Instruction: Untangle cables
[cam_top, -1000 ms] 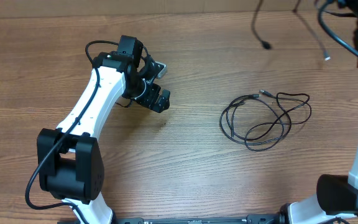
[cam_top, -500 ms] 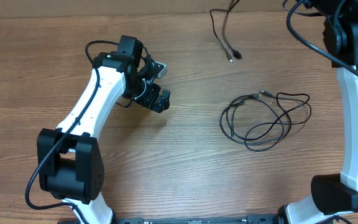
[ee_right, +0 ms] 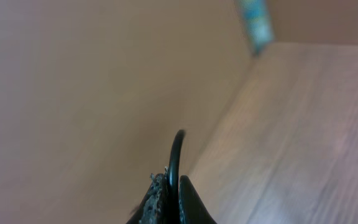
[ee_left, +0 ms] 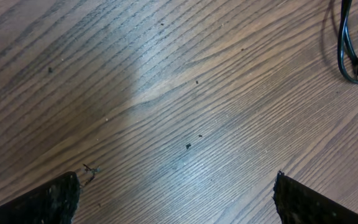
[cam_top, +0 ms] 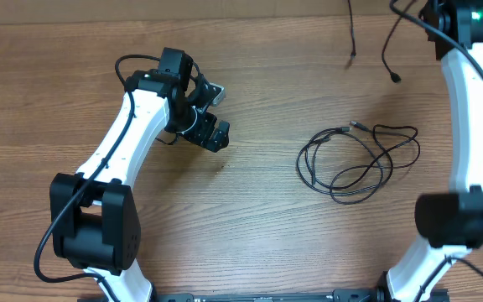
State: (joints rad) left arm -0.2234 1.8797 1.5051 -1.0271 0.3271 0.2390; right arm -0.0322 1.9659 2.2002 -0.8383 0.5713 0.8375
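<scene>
On the table point(cam_top: 250, 218), the coiled cable point(cam_top: 359, 159) lies unmoved. Beyond the coil, a second cable point(cam_top: 351, 33) dangles from the right gripper point(ee_right: 169, 186), which is pinched tight on it. Its ends have swung sideways, so separation appears achieved. Left of the coil, the left gripper point(cam_top: 216, 113) stands open and idle.

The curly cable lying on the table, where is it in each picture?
Overhead: curly cable right of centre, in loose loops.
Left wrist: top right corner, only a loop's edge.
Right wrist: not in it; the right gripper pinches another cable.
Shared landmark: the wood-grain table.
</scene>
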